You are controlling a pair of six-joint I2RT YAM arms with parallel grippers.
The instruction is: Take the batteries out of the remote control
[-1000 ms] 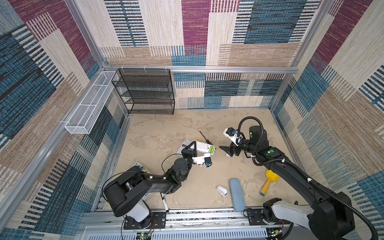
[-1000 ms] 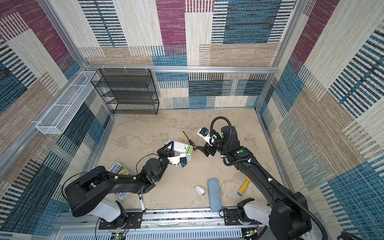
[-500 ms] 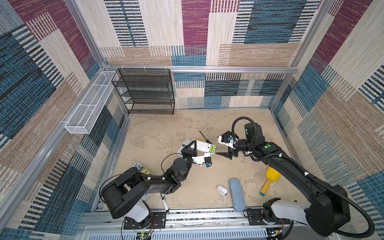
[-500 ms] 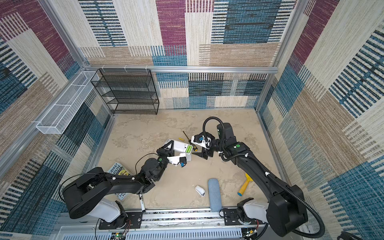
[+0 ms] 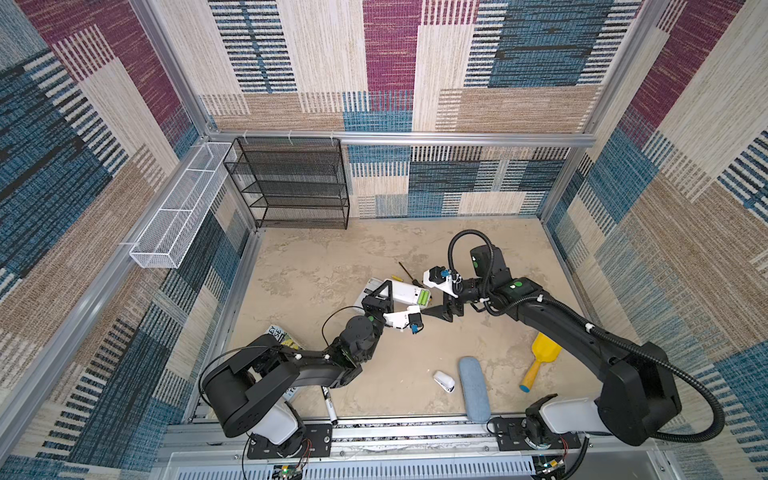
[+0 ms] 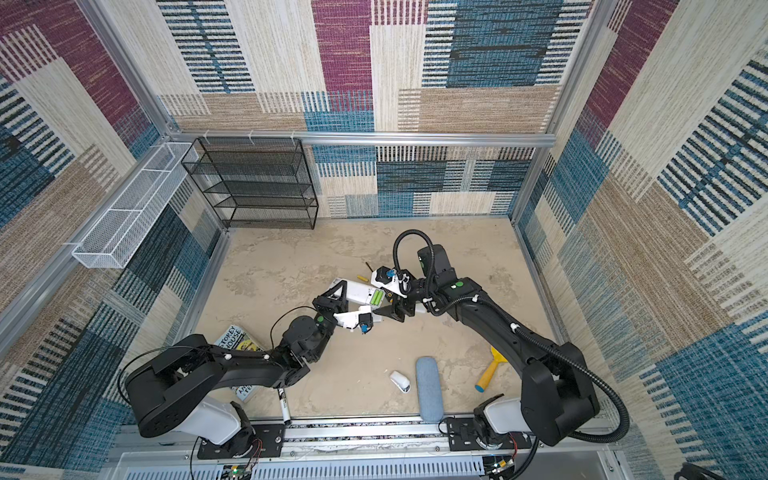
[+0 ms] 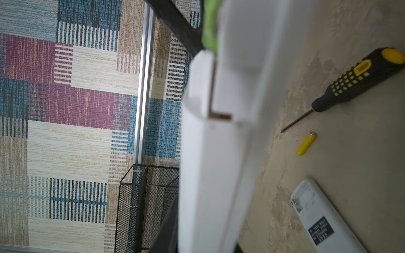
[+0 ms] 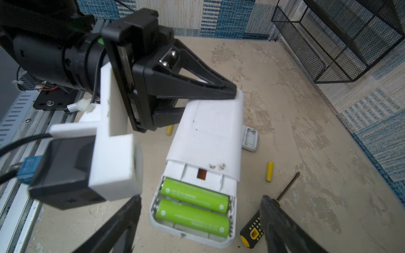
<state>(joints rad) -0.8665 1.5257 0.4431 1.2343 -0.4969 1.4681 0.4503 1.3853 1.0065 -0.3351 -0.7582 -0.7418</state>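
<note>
— So, where are the batteries [image 8: 194,196] found?
— Two green, seated in the remote [image 8: 208,135] held by the left gripper [image 8: 210,101]. Probably light, stiff, slick; best pinched mid-barrel by the right gripper [image 8: 201,197], spread wide astride them.

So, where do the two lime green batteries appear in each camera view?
Top view: lime green batteries just below centre, in the white remote's open end.
Top view: same spot, near centre.
Left wrist: only a blurred green strip beyond the remote's edge.
Right wrist: close up, side by side in the open bay.
Shared landmark: black mesh rack.
</note>
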